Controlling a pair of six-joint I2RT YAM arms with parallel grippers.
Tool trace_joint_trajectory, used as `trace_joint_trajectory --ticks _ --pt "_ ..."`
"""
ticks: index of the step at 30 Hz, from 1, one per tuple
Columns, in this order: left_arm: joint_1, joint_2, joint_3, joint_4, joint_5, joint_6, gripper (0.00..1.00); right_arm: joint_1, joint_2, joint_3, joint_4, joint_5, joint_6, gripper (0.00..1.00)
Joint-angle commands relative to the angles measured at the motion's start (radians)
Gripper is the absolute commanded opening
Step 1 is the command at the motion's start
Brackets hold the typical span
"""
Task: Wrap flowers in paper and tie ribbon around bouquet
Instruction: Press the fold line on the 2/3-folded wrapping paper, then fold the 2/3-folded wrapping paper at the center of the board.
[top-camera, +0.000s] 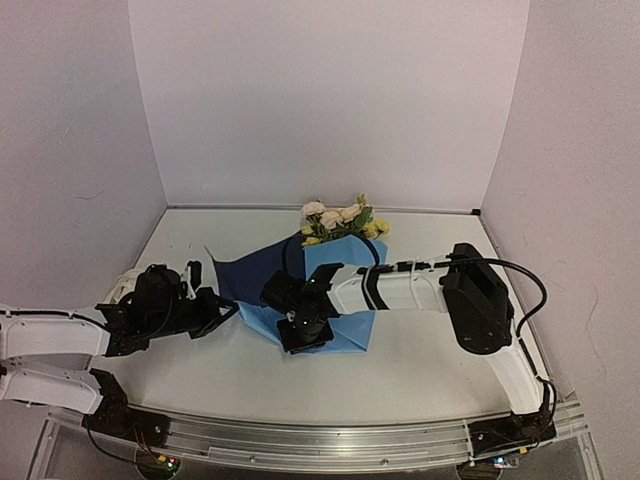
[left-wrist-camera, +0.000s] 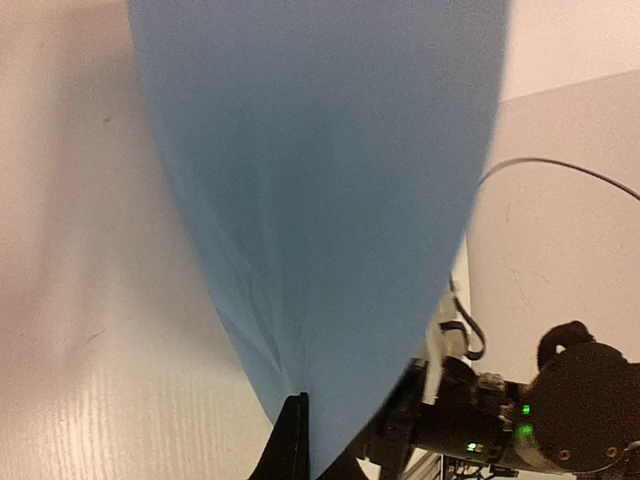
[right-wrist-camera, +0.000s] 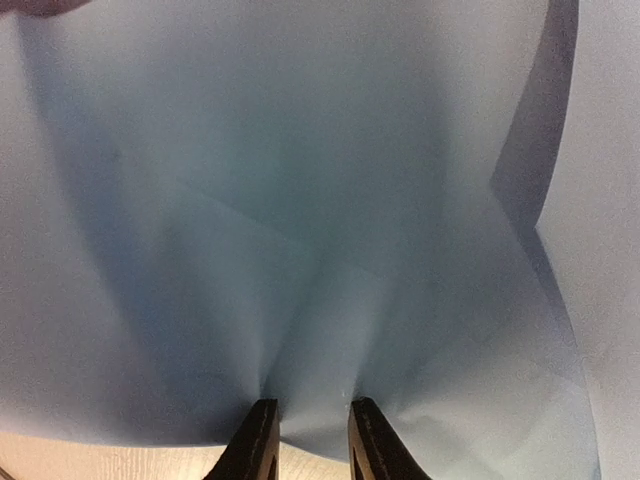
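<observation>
Left hand (top-camera: 222, 308) clamped on paper (top-camera: 250, 278) at its 9 o'clock corner, probably to fold it over; right hand (top-camera: 305, 335), part-open, pins it; flowers (top-camera: 340, 220) at 12 o'clock.

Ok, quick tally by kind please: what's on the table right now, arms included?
Paper sheet: 1
Flower bunch: 1
Ribbon: 0 in view
Robot arms: 2, the left arm and the right arm
Total: 4
</observation>
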Motion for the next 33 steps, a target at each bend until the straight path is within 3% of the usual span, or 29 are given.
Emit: trace_joint_trajectory --ticks 1,8,23,33 --pt "0.001 0.024 0.119 0.034 0.094 0.095 0.0 -0.001 0.081 0.023 -0.095 0.05 0.01 0.32" --pt "0.001 0.084 0.166 0.06 0.157 0.103 0.0 -0.002 0.068 0.025 -0.103 0.055 0.008 0.4" --pt "0.001 0.129 0.19 -0.002 0.14 0.199 0.0 -0.03 -0.283 -0.058 -0.017 -0.027 -0.049 0.51" --pt "-0.011 0.339 0.422 -0.074 0.35 0.405 0.0 -0.205 -0.531 -0.472 0.052 0.091 0.024 0.47"
